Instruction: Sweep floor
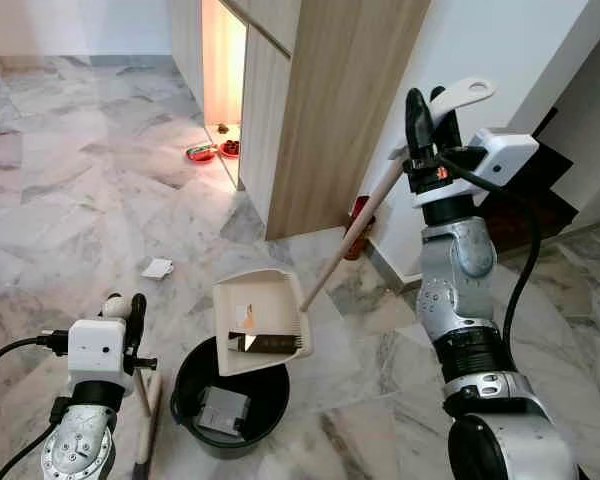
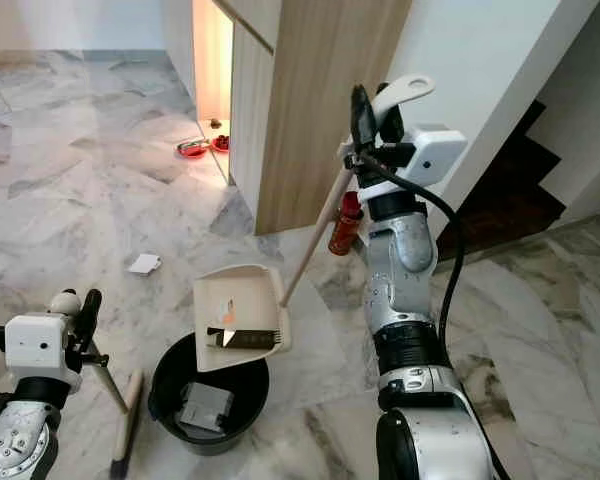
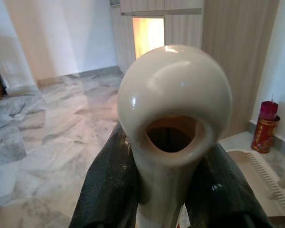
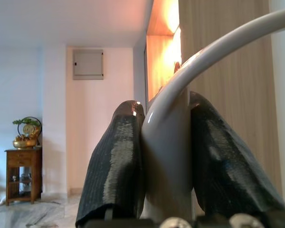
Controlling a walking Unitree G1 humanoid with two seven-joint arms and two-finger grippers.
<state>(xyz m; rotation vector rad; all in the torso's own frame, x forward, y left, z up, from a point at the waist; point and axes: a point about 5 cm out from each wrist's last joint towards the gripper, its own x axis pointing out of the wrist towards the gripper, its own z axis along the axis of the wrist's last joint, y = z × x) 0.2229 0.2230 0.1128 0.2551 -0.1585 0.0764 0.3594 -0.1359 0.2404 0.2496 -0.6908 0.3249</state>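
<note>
Dustpan (image 1: 260, 320) hangs tilted over the black bin (image 1: 230, 395), its mouth toward the left and its lower edge above the rim at the bin's 12 o'clock. You can see small bits of orange and white debris and a dark strip lying in the pan. A grey box (image 1: 223, 408) lies in the bottom of the bin.

Your right pincer (image 1: 427, 110) is raised high at about 2 o'clock from the bin, and both black fingers (image 4: 115, 166) are clamped on the top of the dustpan's long pale handle (image 1: 352, 233), just below its hooked end. The handle slants down from there to the pan.

Your left pincer (image 1: 128, 312) sits low at about 9 o'clock from the bin. Its fingers (image 3: 104, 187) press against both sides of the broom (image 1: 145, 410) handle, right under the rounded cream knob (image 3: 175, 97) with the hanging hole. The broom stick runs down to the marble floor (image 1: 80, 190) just beside the bin.

A scrap of white paper (image 1: 158, 268) lies on the floor at roughly 11 o'clock from the bin. A red canister (image 2: 346, 224) stands by the wooden cabinet (image 1: 320, 110) at the wall, behind the dustpan handle. Farther off, red bowls (image 1: 202, 152) sit on the floor by the lit cabinet opening.
</note>
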